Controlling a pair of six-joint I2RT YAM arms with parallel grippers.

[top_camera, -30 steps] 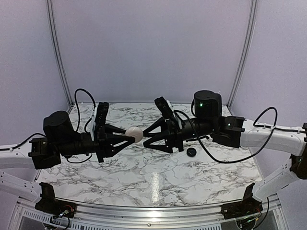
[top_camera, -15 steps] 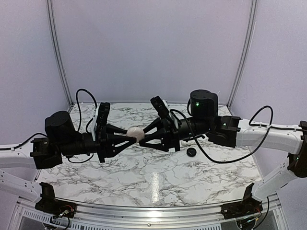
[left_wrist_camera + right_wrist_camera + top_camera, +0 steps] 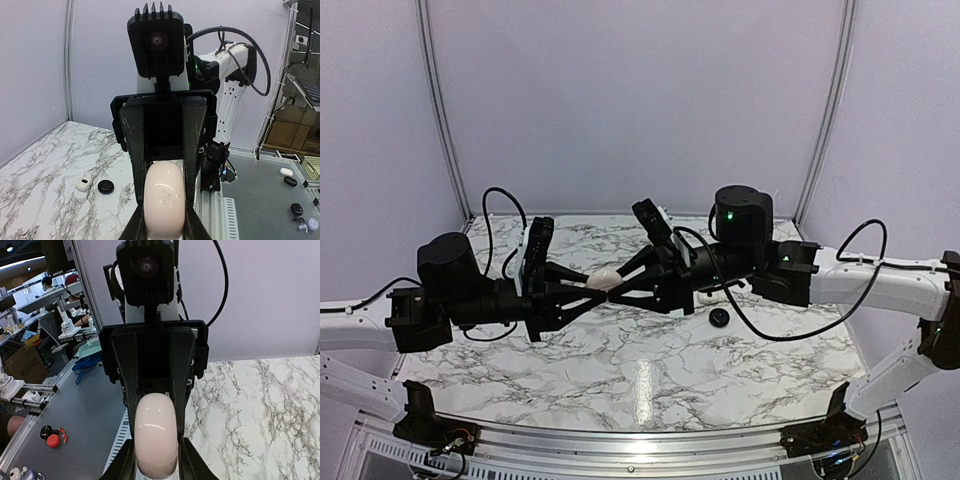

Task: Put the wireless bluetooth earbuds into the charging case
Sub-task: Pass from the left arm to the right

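You've got the charging case (image 3: 604, 279) held mid-air over the marble table (image 3: 650, 390), centre. It looks closed. The left gripper (image 3: 586, 285) pinches it, and the right gripper's fingers are around it from the opposite side, not yet closed. The earbuds aren't visible, so insertion looks undone. The case is smooth, glossy, cream and pebble-rounded, likely slippery. A matte black puck (image 3: 720, 318) lies to the right.

The left arm (image 3: 350, 328) and the right arm (image 3: 880, 285) are white tubes with fat, round black joints, and thin black cables (image 3: 224, 277) loop out of them. Small green lights (image 3: 729, 215) glow on the right arm's black parts. The left gripper (image 3: 592, 284) and right gripper (image 3: 618, 284) are black, with two long pointy fingers (image 3: 136, 150) and a boxy black camera (image 3: 157, 40) with little fins on top.
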